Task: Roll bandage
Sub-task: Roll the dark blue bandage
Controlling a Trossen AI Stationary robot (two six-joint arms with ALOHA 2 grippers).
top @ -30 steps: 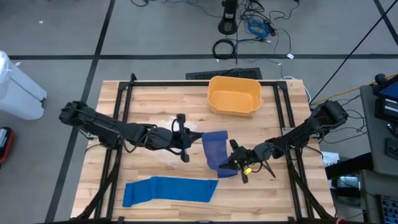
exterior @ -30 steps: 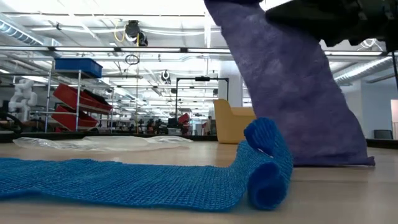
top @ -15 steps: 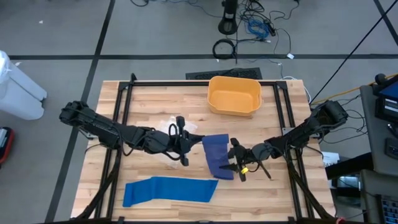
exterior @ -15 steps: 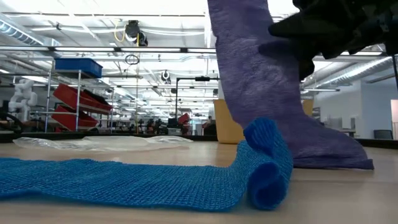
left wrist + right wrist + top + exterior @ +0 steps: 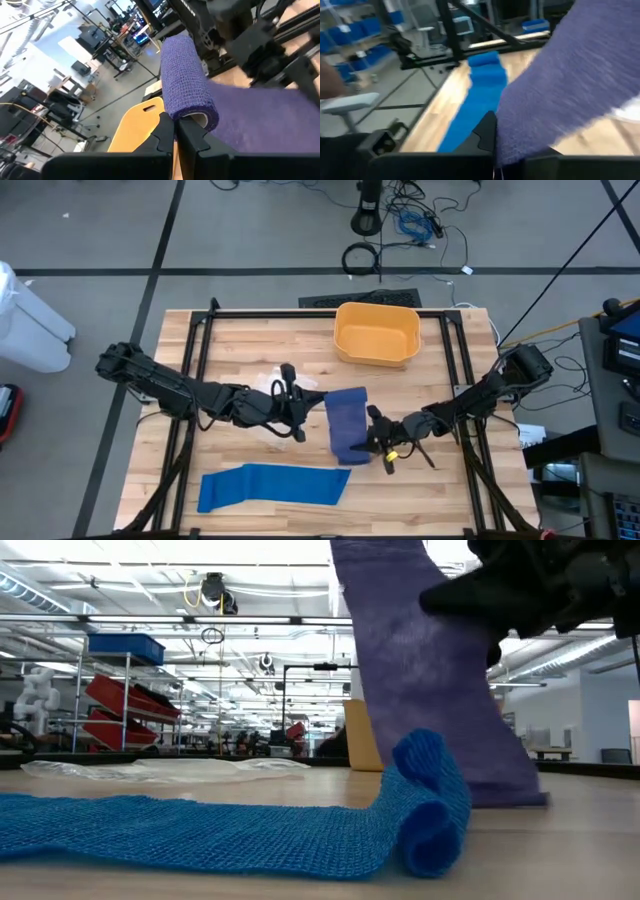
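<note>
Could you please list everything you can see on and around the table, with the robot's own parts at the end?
Purple bandage: one, purple, mid-table, held up between both grippers, rolled end at the left gripper.
Blue bandage: one, blue, near edge of the table, lying flat, one end partly rolled.
Tub: one, yellow-orange, far side of the table.
Clear plastic wrapper: one, transparent, by the left arm.
Table: one, light wood, with a black frame.
Left gripper: one, dark, jaws shut on the purple bandage's roll.
Right gripper: one, dark, jaws shut on the purple bandage's loose part.
</note>
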